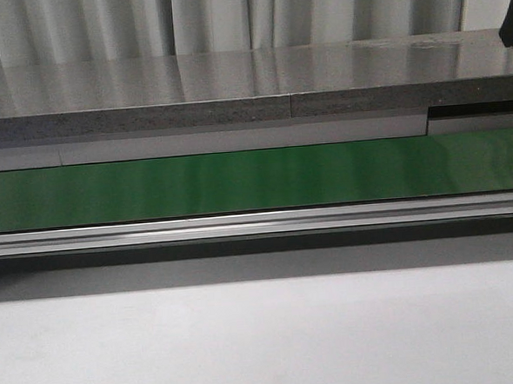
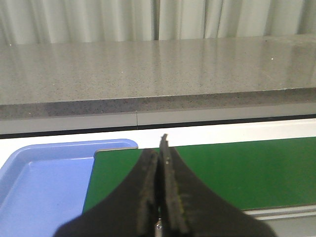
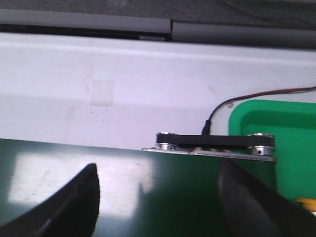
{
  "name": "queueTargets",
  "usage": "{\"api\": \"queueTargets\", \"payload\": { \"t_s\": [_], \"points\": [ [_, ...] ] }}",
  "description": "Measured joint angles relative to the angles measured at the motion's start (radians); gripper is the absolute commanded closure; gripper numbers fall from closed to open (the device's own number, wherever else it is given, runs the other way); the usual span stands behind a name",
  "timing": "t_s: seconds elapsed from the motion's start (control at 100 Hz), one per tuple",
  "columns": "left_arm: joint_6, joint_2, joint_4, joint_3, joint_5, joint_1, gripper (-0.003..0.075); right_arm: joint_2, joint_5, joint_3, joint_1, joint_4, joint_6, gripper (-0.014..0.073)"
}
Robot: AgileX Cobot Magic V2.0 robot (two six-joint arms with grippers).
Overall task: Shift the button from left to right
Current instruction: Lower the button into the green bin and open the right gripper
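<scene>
Up front, no lettering reads anywhere; the green belt (image 1: 256, 179) runs edge to edge, bare white tabletop (image 1: 265, 339) before it. At my left gripper (image 2: 161, 148), fingers pressed together, a blue tray (image 2: 34, 187) lies beside the belt's end. My right gripper (image 3: 158, 192) is spread wide over the belt; beside one finger, a yellow sliver, likely the button (image 3: 306, 202), sits in the green tray (image 3: 291, 128).
</scene>
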Motion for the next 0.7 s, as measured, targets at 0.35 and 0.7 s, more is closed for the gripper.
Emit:
{"api": "queueTargets", "payload": {
  "t_s": [0.35, 0.7],
  "points": [
    [0.000, 0.000, 0.000, 0.000, 0.000, 0.000, 0.0740, -0.287, -0.205, 0.351, 0.122, 0.043, 0.000, 0.0085],
    [0.000, 0.000, 0.000, 0.000, 0.000, 0.000, 0.0740, -0.672, -0.238, 0.622, 0.143, 0.110, 0.000, 0.0085]
  ]
}}
